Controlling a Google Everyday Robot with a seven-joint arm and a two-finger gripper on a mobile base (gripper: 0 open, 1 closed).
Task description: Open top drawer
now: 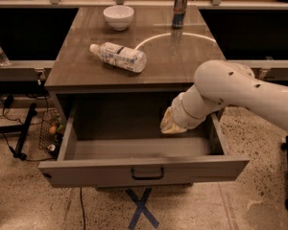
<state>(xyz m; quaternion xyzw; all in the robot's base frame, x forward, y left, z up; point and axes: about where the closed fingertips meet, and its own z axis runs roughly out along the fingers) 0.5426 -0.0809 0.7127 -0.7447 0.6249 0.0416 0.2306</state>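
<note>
I see the drawer (86, 172) pulled far out from under the table (182, 61), its grey inside open to view and bare on the left and front. Its dark handle (147, 173) sits in the middle of the front panel, with nothing touching it. My tool (171, 126) hangs inside the drawer's space, toward the right rear, low over the drawer floor and just under the table's front edge. It looks pale yellow from here, and I cannot tell whether it is open or closed, nor whether it touches the drawer. The white arm (230, 87) reaches in from the right, crossing over the drawer's right wall. On the table a white bowl (118, 17) stands at the back left, a can (179, 4) stands upright at the back right, and a bottle (118, 57) lies on its side near the left front. A blue tape cross (141, 208) marks the floor (38, 205) just below the drawer front.
</note>
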